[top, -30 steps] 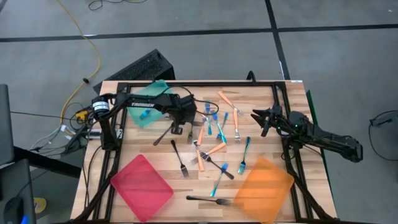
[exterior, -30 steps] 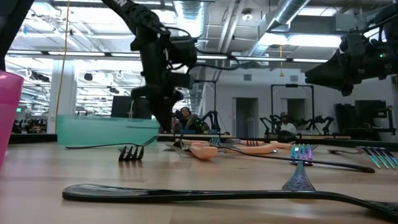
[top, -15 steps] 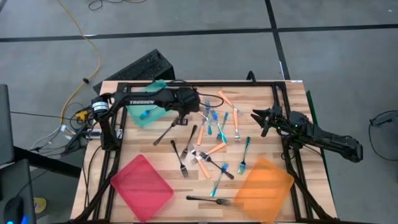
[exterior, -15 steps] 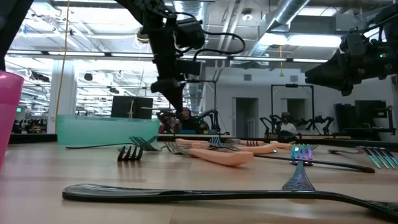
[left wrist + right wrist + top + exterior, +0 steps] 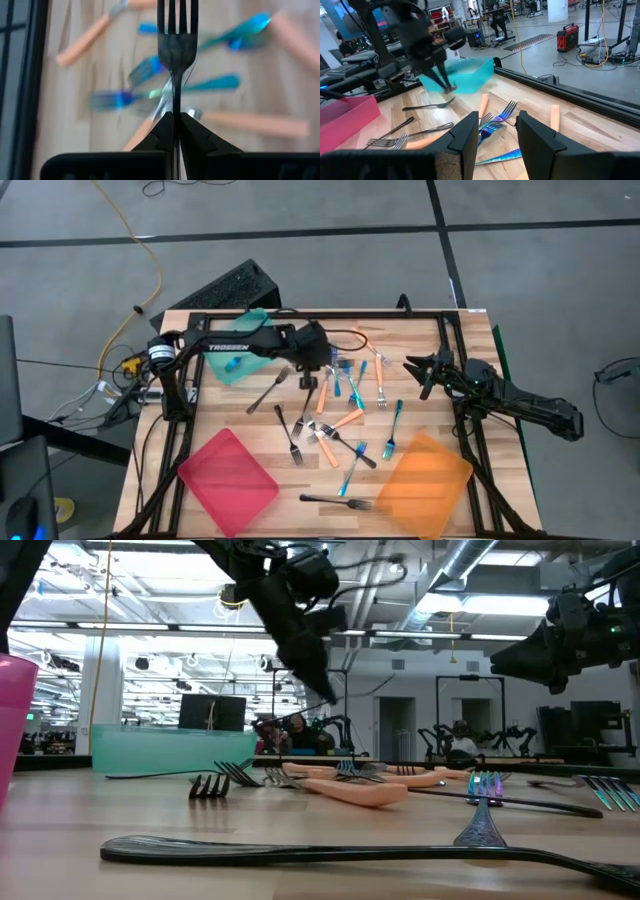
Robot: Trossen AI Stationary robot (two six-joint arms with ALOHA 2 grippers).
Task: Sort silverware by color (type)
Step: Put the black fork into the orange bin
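1. Mostly, the silverware (image 5: 340,415) lies scattered across the middle of the wooden table (image 5: 250,425): blue, orange-handled and black forks, several crossing one another.
2. One black fork (image 5: 176,45) is off the table, pinched by its handle between the closed fingers of the left gripper (image 5: 174,122); its tines point away from the wrist, over blurred blue and orange forks below.
3. In the high view the left gripper (image 5: 308,376) hangs above the far-middle of the scatter, some way right of the teal tray.
4. The teal tray (image 5: 222,368) at the far left corner holds a small blue piece; what kind of piece it is cannot be told.
5. The red tray (image 5: 228,479) at the near left shows nothing inside from above. The orange tray (image 5: 425,472) sits at the near right, with a black fork (image 5: 335,501) just beside its near corner.
6. The right gripper (image 5: 415,372) waits at the right side of the table, apart from the forks; the right wrist view shows its two fingers (image 5: 470,134) parted with nothing between them.
7. The low view alone shows the left arm raised well clear of the tabletop, and a long black fork (image 5: 330,853) lying across the foreground; the held fork is hard to pick out against the dark arm there.
8. The red tray is cut off at that view's left edge, and the orange tray does not show in it.
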